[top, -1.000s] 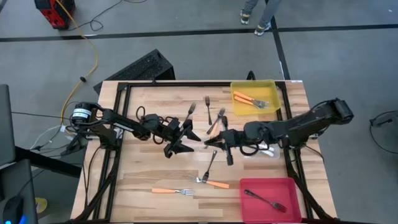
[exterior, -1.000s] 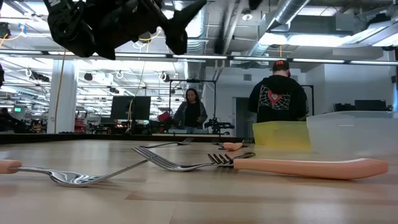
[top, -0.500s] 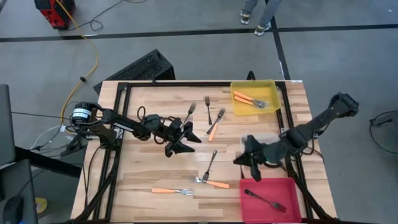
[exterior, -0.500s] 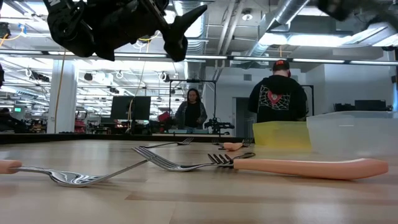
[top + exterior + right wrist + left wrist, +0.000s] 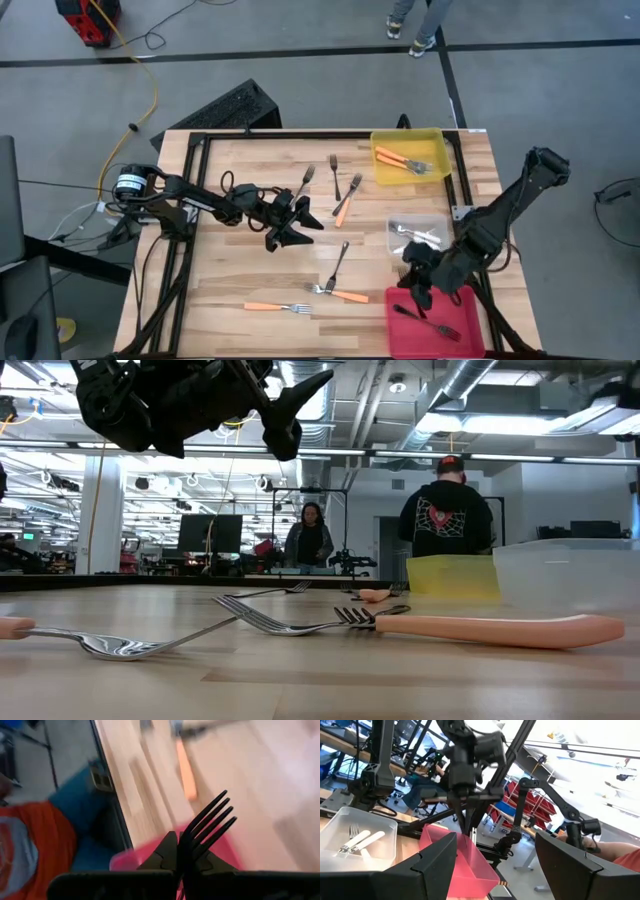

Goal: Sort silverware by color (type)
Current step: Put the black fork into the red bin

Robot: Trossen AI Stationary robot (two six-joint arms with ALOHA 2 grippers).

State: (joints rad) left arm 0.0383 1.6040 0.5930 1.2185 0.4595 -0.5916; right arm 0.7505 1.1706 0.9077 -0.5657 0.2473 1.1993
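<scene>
Butcher-block table [image 5: 230, 270] carries loose forks [image 5: 336, 268] toward its middle and front edge, with a yellow bin [image 5: 437, 170] at the far right corner. Right gripper [image 5: 415, 292], clenched on a dark fork [image 5: 207, 827], hangs over the red bin [image 5: 462, 300] at the front right corner. Left gripper [image 5: 305, 220] hovers spread mid-table. Two people [image 5: 446, 510] stand in the workshop beyond.

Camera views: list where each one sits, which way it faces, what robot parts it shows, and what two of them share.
High view: above the table, facing straight down; both arms, left gripper, right gripper over the red rectangular plastic bin.
Low view: table height, facing level across orange-handled forks; left arm overhead.
Left wrist view: past its open jaws toward the right arm.
Right wrist view: past shut jaws holding a black metal fork.
Shared: both wrist views show the red bin.
</scene>
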